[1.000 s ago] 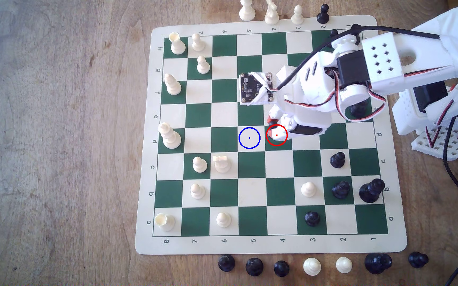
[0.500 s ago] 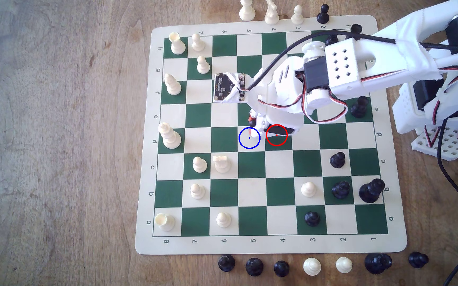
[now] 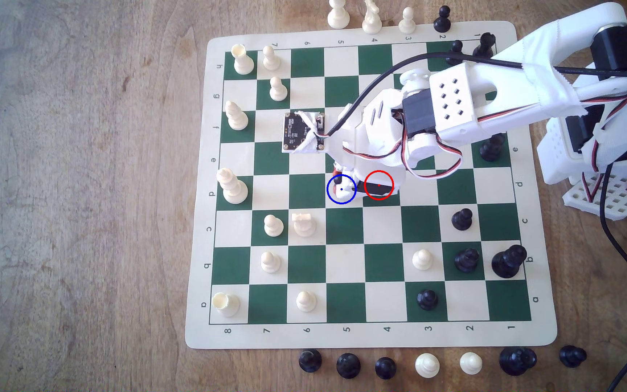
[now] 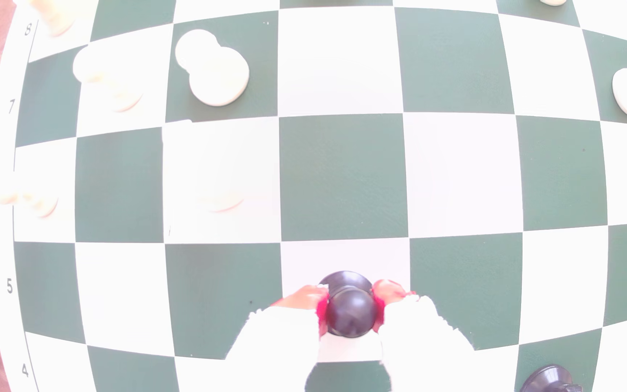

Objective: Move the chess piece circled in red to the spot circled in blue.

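Observation:
The chess piece circled in red, a small glossy black pawn, sits between the red-tipped fingers of my gripper, which is shut on its ball head. In the wrist view its round base shows over a white square; I cannot tell whether it touches the board. In the exterior view my gripper stands inside the blue ring, over the spot circled in blue, a cream square. The pawn is mostly hidden there under the white fingers. The red ring lies one square toward the exterior view's right, with the arm's black servo over it.
A white knight and white pawn stand diagonally near the blue ring, and a white bishop stands further toward the exterior view's left. Black pawns are at the exterior view's right. Captured pieces line the board's near edge.
The arm has swung toward the exterior view's left, carrying the pawn from the red-ringed green square to the blue-ringed cream square, and has dropped a little lower.

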Robot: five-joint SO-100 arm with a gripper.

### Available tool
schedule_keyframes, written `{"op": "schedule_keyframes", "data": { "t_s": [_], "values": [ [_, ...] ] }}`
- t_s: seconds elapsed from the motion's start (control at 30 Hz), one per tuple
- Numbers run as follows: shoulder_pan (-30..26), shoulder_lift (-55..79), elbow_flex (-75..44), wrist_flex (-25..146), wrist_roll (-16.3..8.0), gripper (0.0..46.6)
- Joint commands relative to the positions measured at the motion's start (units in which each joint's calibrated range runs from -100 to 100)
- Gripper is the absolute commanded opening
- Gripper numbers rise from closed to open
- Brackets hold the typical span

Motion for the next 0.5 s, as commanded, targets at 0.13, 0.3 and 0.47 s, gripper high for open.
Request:
{"op": "schedule_keyframes", "data": {
  "t_s": [0.13, 0.3, 0.47],
  "values": [
    [-0.21, 0.14, -4.36, -1.33, -0.15, 0.3],
    [-0.29, 1.08, -4.36, -1.58, 0.05, 0.3],
    [-0.84, 1.5, -4.27, 0.47, 0.88, 8.0]
  ]
}}
